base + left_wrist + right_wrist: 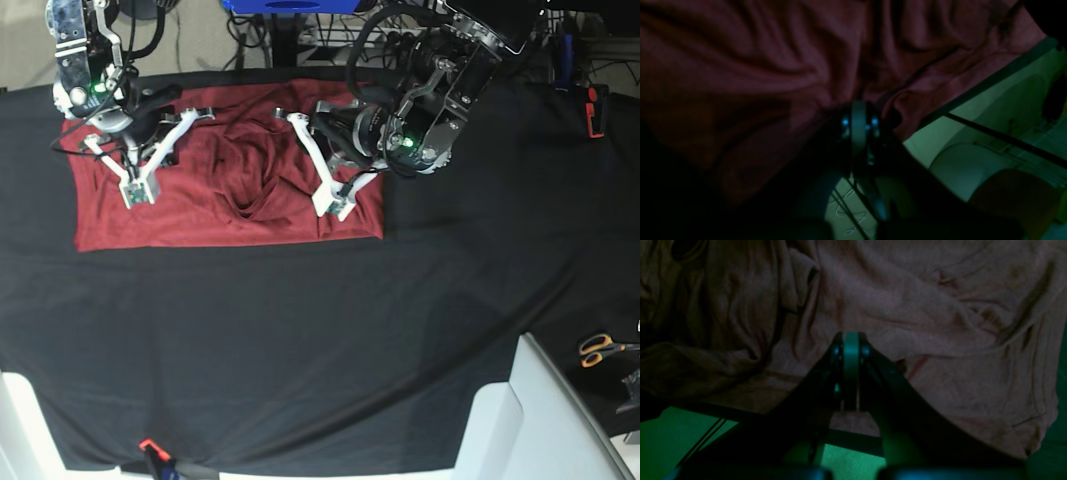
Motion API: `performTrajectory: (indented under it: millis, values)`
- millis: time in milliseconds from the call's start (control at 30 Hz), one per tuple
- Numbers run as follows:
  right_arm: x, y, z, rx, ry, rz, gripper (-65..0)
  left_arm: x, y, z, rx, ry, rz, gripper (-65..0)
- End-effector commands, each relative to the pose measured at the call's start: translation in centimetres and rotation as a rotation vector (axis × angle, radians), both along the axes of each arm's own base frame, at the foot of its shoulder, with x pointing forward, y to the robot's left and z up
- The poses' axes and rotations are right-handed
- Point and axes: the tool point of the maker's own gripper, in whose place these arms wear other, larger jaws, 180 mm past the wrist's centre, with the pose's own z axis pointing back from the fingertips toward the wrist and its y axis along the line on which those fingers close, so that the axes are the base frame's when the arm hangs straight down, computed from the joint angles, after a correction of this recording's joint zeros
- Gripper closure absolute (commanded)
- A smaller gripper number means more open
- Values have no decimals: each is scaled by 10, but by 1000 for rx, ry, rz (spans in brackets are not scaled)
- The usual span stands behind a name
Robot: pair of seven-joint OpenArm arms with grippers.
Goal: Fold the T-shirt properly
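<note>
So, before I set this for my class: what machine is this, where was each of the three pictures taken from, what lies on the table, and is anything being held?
It is a robot with two arms. The base view looks down on the table; the other two come from cameras on the wrists, looking along the closed jaws. A brick-red T-shirt lies wrinkled on a black cloth sheet. The left gripper and the right gripper are both shut and pressed down on the shirt; whether cloth is pinched between the jaws is not clear. Orange-handled scissors lie at the table's edge.
</note>
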Motion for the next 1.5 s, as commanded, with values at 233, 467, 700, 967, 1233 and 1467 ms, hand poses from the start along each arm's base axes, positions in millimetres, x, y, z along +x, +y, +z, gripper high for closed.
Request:
performTrajectory:
  millis: [233,467,700,967,1233,1467]
  values:
    - [5,-1,6,3,-29,0,-6,-5,-11,-13,1,40,-24,0]
    - [5,-1,6,3,-29,0,-6,1,-47,1,-44,1,-107,0]
    - [5,-1,6,3,-29,0,-6,-10,-92,16,-123,-31,-256,0]
    - [5,1,6,2,-28,9,-6,28,-54,24,-96,-104,-165,0]
    - [20,36,14,1,-18,143,-15,49,157,31,166,-175,215,0]
    - [64,81,43,-10,-76,294,-173,-11,301,33,400,-188,461,0]
